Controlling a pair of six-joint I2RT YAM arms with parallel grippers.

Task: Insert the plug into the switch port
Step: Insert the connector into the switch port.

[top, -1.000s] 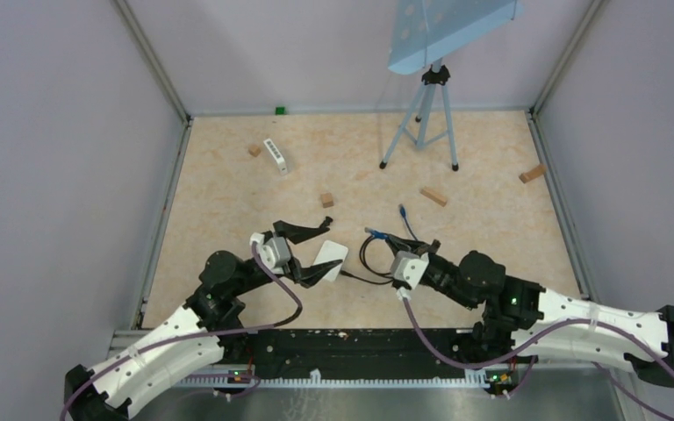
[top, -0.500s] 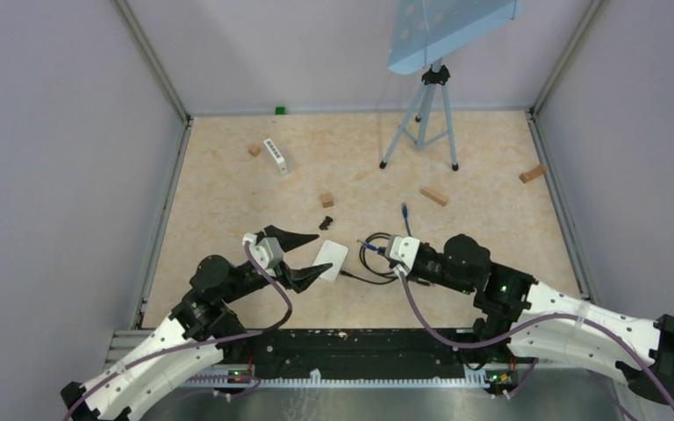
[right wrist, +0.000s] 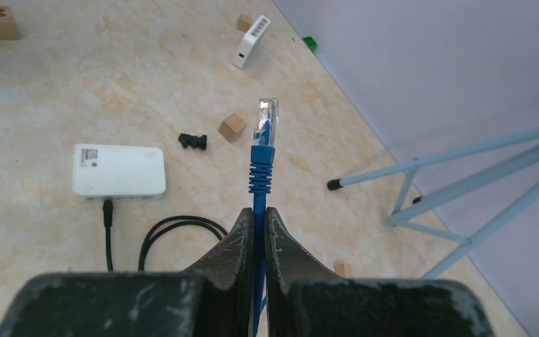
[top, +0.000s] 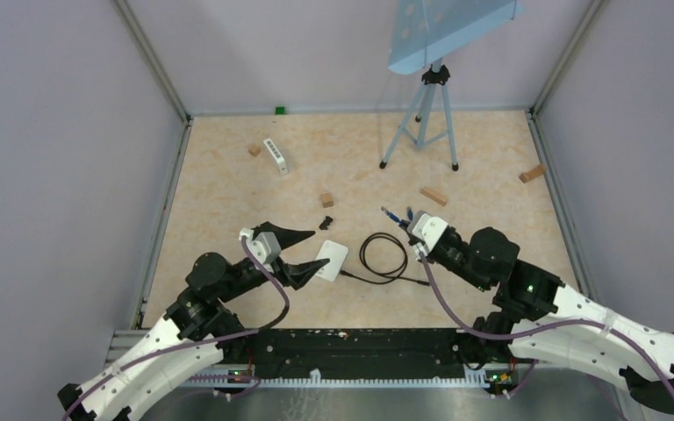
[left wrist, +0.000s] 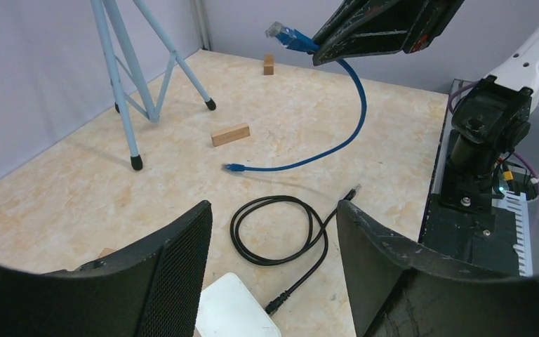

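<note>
The white switch box (top: 331, 260) lies flat on the table, also in the right wrist view (right wrist: 118, 170) and partly in the left wrist view (left wrist: 235, 309). A black cable (top: 384, 256) is plugged into it and coils to its right. My left gripper (top: 303, 253) is open, held high above the table. My right gripper (top: 408, 223) is shut on the blue cable (right wrist: 260, 188) just behind its clear plug (right wrist: 266, 119), held above the table to the right of the switch. The plug also shows in the left wrist view (left wrist: 285, 33).
A blue tripod (top: 421, 114) stands at the back right. Small wooden blocks (top: 433, 196) lie scattered, one (top: 326, 200) just behind the switch. A small black part (top: 326, 223) lies near the switch. A second white device (top: 276, 155) lies at the back left.
My right gripper has lifted the blue plug up and moved right and farther back, away from the switch. My left gripper has stayed open high above the table.
</note>
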